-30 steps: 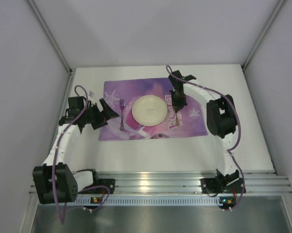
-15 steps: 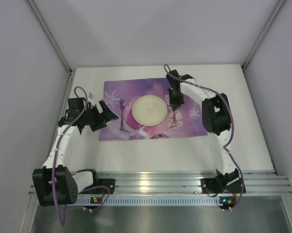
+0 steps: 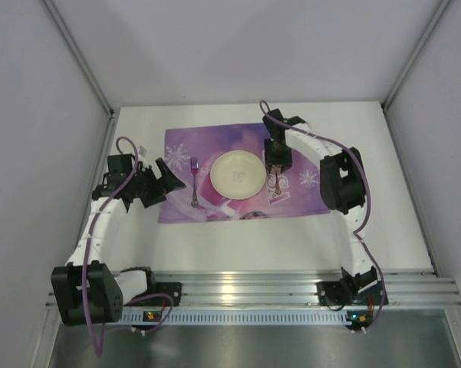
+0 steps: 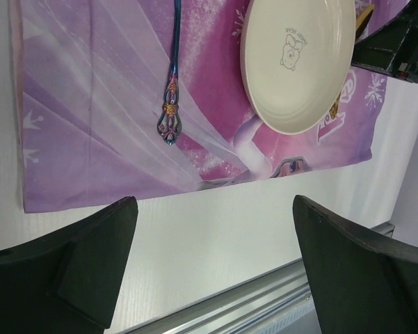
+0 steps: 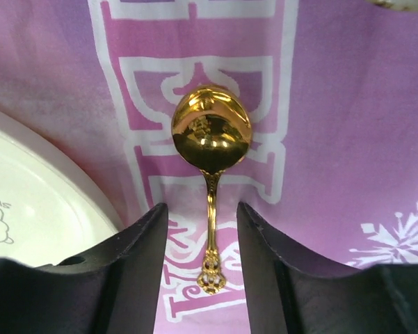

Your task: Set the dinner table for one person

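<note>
Top external view: the white matte surface [image 3: 368, 222] carries a purple placemat [image 3: 180, 146] set toward its far half, between the two arms.
Surface: plain, rectangular and unmarked; it shows as a pale band below the placemat's edge in the left wrist view [image 4: 215, 236].
Placemat: thin and flat, printed with white snowflakes and a cartoon face at the near edge [image 4: 90, 125].
Writing on the placemat: large pink block letters outlined in white lie under the spoon [image 5: 348, 139]; they are cropped, so no whole word can be read.
Plate: round, cream and glossy with a shallow rim, at the middle of the placemat [image 3: 236, 174].
Writing on the plate: a small bear drawing with a line of print above it [image 4: 299, 62], too small to read.
Fork: slim, iridescent blue-purple metal with an ornate openwork handle end, lying left of the plate [image 4: 172, 104].
Spoon [image 5: 210, 146]: polished gold with a round mirror-like bowl and a filigree handle tip, flat on the placemat just right of the plate.
Right tool: jaws apart, one on each side of the spoon handle with a gap on both sides, gripping nothing [image 5: 202, 216].
Left tool: jaws spread wide and empty, over the near left part of the placemat and the surface [image 4: 214, 209].
</note>
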